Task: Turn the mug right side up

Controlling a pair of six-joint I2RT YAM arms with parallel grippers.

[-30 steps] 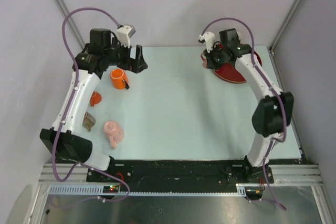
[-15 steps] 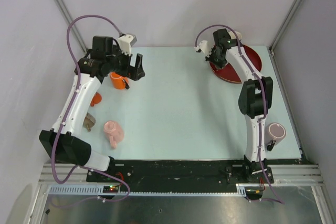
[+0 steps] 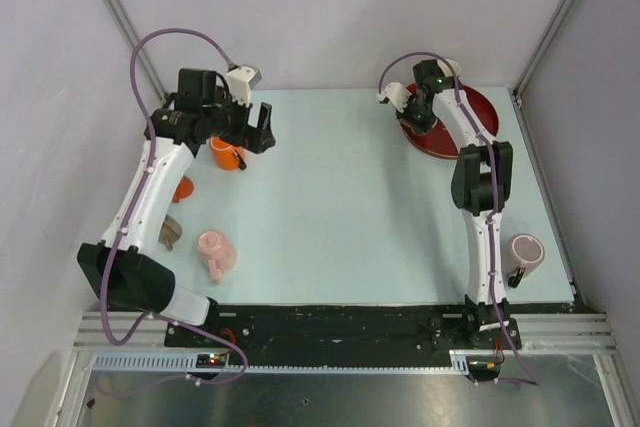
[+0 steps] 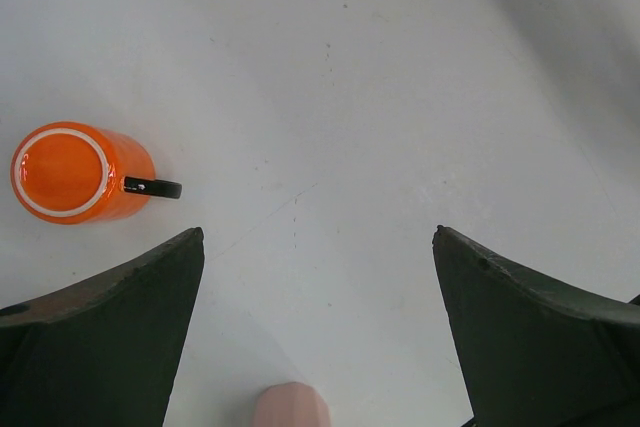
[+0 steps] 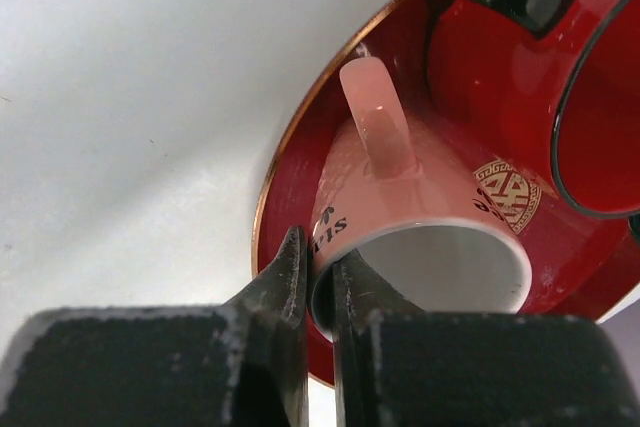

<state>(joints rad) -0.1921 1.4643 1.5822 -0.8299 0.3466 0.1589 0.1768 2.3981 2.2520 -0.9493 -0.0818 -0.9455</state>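
My right pincer (image 5: 318,257), closed tight on the rim wall of the pink mug (image 5: 400,197) lying mouth-toward-me on the red plate (image 5: 310,147), must next, I judge, open and let go of it.

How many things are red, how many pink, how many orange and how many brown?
Red: 2, the plate and the red mug
Pink: 3, the gripped mug, the left pink mug and the right pink mug
Orange: 2, the orange mug and a small orange thing, half hidden
Brown: 1, a brown thing
Total: 8
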